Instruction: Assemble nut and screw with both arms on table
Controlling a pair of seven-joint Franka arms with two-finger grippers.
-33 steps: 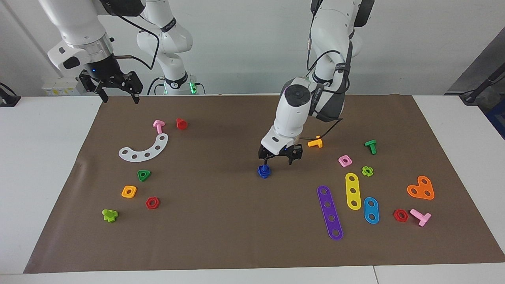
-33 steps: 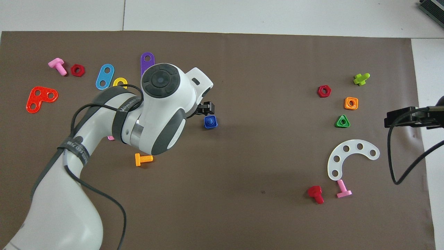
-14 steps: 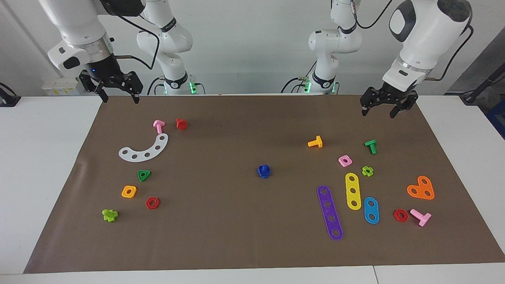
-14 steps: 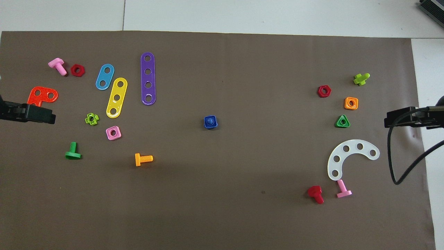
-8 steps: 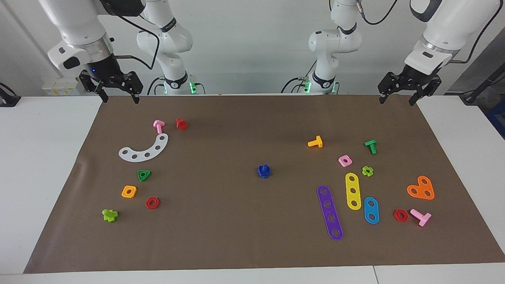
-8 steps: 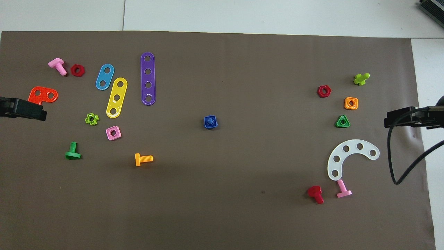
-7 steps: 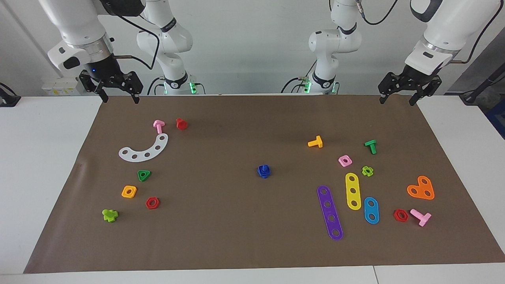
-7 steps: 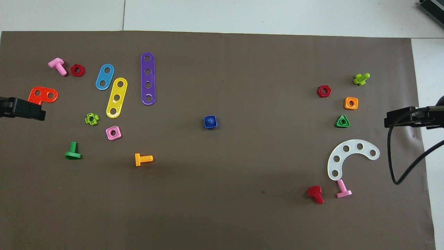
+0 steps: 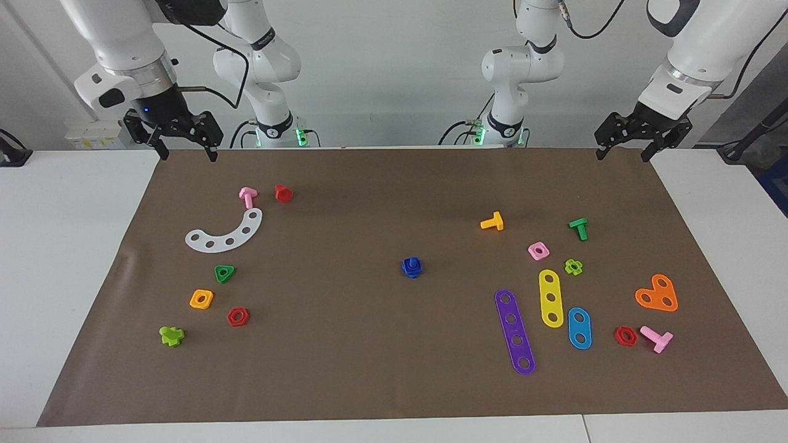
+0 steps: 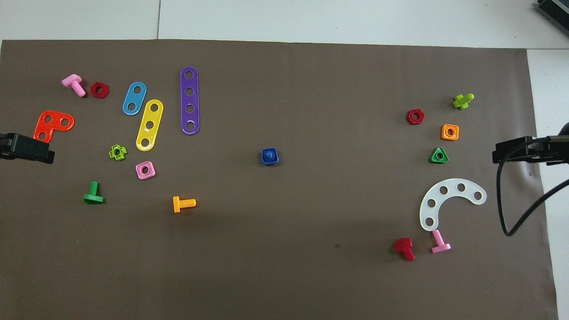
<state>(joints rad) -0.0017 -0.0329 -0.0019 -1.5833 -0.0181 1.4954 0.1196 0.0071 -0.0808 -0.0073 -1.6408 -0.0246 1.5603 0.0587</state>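
Both grippers hang high with their fingers spread and nothing between them. Left gripper is up over the middle of the brown mat's edge at the left arm's end of the table; right gripper is up over the middle of the matching edge at the right arm's end.

Dark-blue nut sits flat at the middle of the mat, well apart from both grippers. Blue screw stands in its centre hole; from above, the rounded tip shows inside the square outline of the nut. The two blue pieces are joined and rest on the mat with nothing touching them.

Taking the nut as the landmark: an orange bolt lies nearer to the robots than it, toward the left arm's end. A pink square nut lies toward that same end, slightly nearer the robots than the blue nut. A purple strip with four holes lies farther from the robots than the nut, also toward the left arm's end. Toward the right arm's end, a green triangular nut lies about level with the blue nut, and a white curved strip lies nearer to the robots than it.
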